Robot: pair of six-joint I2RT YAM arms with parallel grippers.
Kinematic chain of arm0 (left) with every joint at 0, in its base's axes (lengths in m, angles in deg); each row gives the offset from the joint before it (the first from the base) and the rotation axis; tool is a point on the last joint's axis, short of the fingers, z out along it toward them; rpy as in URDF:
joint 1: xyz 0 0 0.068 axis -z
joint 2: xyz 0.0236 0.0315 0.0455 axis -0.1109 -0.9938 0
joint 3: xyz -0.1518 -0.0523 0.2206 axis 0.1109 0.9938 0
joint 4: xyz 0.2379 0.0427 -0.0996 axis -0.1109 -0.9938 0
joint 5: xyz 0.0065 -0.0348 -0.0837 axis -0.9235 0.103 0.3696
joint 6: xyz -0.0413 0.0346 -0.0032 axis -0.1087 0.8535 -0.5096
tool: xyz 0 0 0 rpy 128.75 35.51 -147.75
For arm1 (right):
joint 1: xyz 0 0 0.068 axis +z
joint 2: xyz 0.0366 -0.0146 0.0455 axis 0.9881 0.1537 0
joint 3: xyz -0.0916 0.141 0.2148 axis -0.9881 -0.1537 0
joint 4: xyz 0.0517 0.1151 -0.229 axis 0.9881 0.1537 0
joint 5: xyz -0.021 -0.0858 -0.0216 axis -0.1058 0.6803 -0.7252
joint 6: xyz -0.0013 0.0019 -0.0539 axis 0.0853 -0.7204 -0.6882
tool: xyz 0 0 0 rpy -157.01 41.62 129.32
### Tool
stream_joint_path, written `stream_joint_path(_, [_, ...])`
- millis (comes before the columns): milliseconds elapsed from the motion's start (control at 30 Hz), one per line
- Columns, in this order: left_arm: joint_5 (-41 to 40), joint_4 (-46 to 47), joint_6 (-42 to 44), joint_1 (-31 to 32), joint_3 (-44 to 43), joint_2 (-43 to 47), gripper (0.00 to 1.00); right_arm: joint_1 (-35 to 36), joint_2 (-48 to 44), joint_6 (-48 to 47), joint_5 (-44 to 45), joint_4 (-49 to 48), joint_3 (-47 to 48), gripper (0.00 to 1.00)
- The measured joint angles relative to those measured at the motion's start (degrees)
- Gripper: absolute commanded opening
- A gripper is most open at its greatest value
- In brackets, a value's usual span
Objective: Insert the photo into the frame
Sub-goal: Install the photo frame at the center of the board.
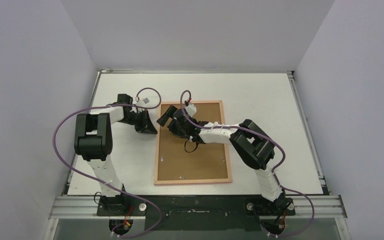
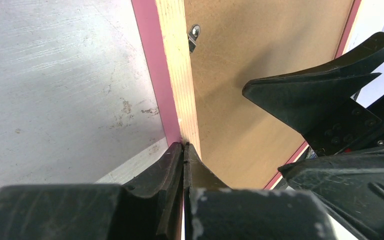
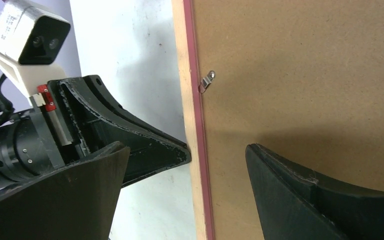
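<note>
Two grippers work the left rail of the frame [image 1: 192,181], which lies back-up on the counter [image 1: 275,125] with the brown backing board [image 1: 200,162] seated inside. Left gripper [image 2: 184,150]: closed, empty, tips against the rail's outer edge. Right gripper [image 3: 187,150]: wide open, holding nothing, straddling that rail near a metal tab [image 3: 207,80]. Photo: not visible, presumably under the board. Likely left: securing tabs.

The frame [image 1: 192,181] lies on the tabletop [image 1: 260,95], backing board [image 1: 200,160] inside; my left jaws touch its left rail, my right jaws straddle it.
</note>
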Motion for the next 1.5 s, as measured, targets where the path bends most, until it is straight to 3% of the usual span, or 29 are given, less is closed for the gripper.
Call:
stream_joint_path(467, [0.0, 0.0, 0.0, 0.0, 0.0, 0.0, 0.00, 0.1, 8.5, -1.0, -0.2, 2.1, 11.7, 0.90])
stream_joint_path(1500, [0.1, 0.0, -0.1, 0.0, 0.0, 0.0, 0.00, 1.3, 12.1, 4.9, 6.4, 7.6, 18.9, 0.90])
